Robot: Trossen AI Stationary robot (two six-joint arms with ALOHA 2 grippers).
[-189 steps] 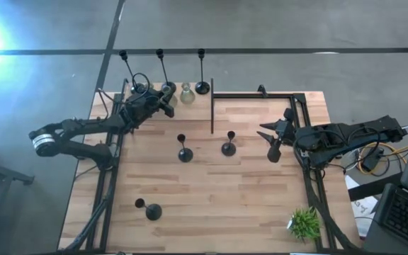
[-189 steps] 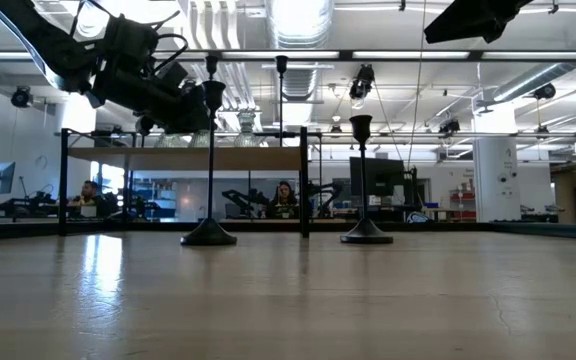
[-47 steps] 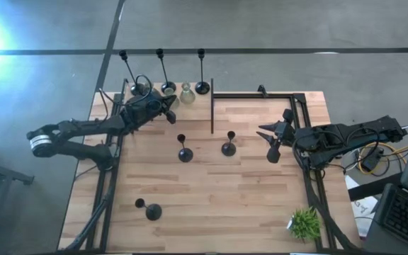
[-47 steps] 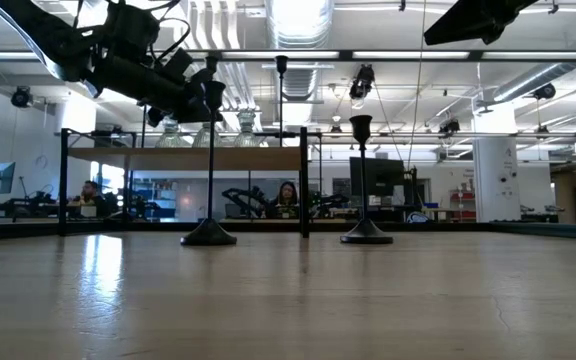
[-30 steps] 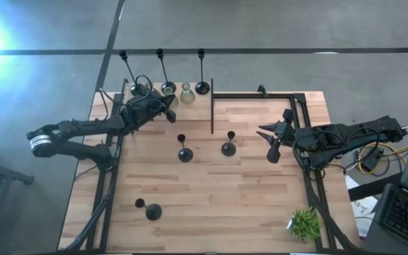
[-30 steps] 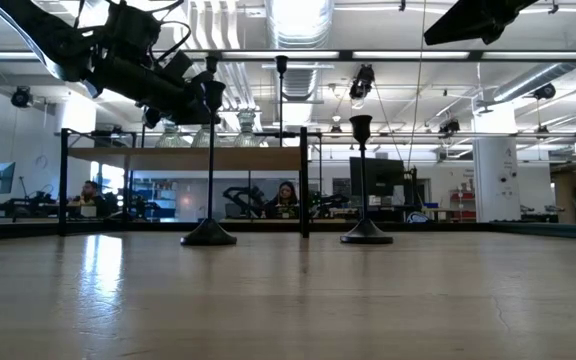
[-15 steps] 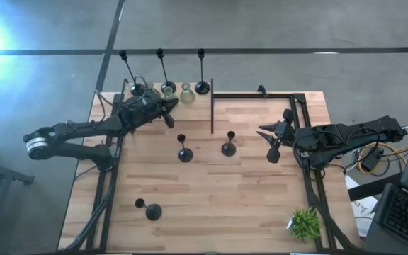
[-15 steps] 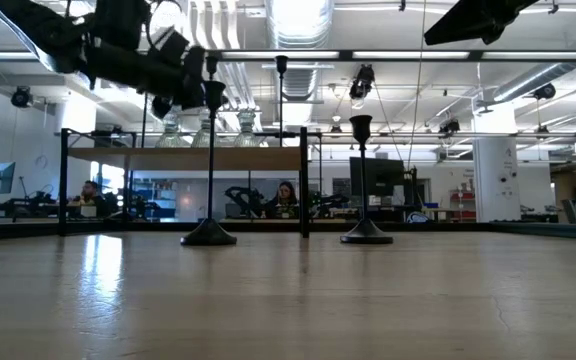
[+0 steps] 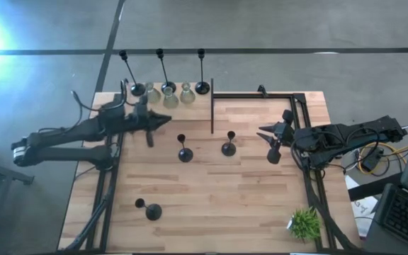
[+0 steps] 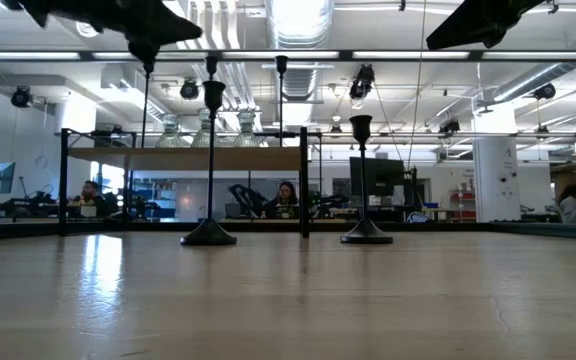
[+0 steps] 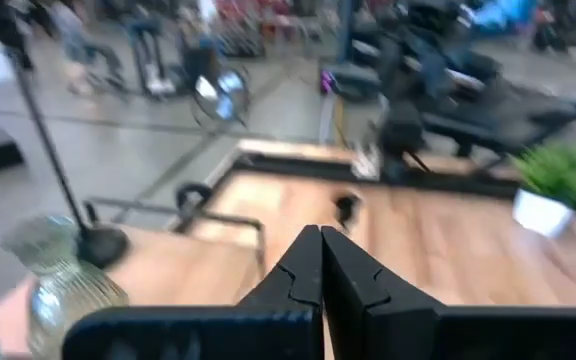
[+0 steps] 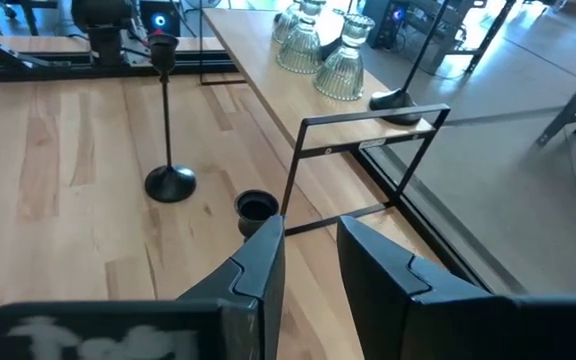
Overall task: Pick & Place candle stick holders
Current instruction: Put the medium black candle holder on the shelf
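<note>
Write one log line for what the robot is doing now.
left pincer: shut, empty, above table | right pincer: open, waiting | three pale-green glass candle holders: back edge

Three tall black holders (image 9: 202, 87) and three squat pale-green glass holders (image 9: 187, 94) stand upright in a row at the upper centre-left. Two short black holders (image 9: 185, 154) stand mid-frame; another black holder (image 9: 152, 211) sits lower left.

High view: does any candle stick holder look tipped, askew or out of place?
Nothing clearly stands out. The tall black thin-stemmed holders and squat pale-green glass holders line the far edge. Two shorter black holders stand upright mid-table, and another black holder sits alone nearer the front.
</note>
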